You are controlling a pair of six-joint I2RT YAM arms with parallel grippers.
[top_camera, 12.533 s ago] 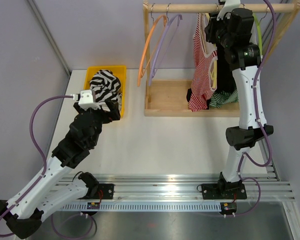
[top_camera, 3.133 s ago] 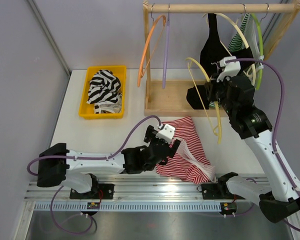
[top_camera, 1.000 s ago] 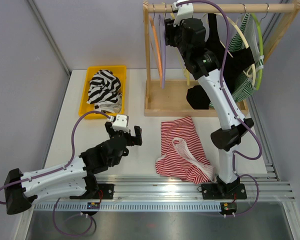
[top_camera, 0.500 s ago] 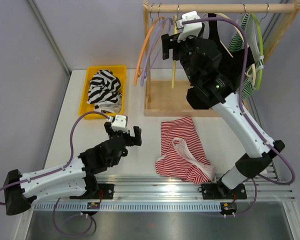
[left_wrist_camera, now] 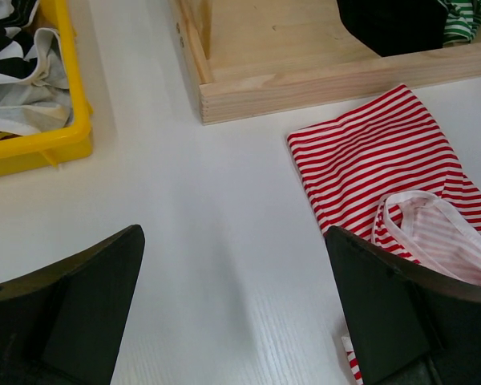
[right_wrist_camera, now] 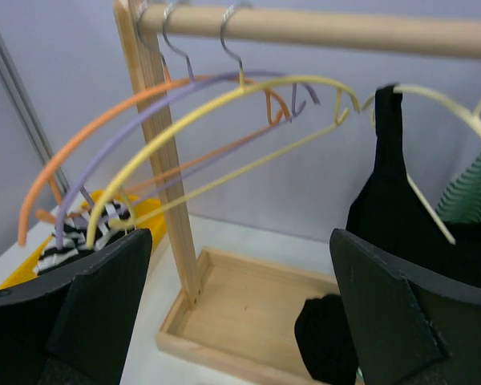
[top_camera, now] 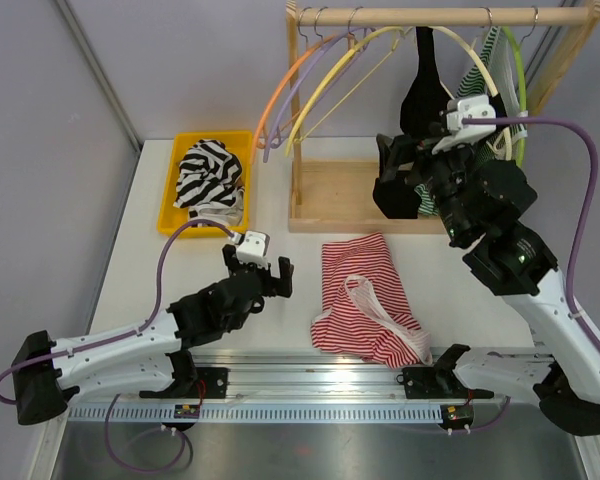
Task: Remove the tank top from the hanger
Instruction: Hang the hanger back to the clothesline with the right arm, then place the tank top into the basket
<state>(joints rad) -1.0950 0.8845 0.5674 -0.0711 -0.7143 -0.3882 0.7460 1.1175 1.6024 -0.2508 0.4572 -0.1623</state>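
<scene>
The red-striped tank top (top_camera: 365, 300) lies flat on the table, near of the wooden rack's base and clear of the bare yellow hanger (right_wrist_camera: 297, 78), so as I judge it the risk now is disturbing things on the way out. My right gripper (right_wrist_camera: 240, 313) stands with jaws wide apart and empty close to the black garment (top_camera: 420, 100) and the hangers, and a careless pull-back could snag cloth or knock a hook off the rod (top_camera: 440, 16). My left gripper (top_camera: 263, 274), also spread and empty just left of the top, could drag it toward the near edge if it sweeps right.
</scene>
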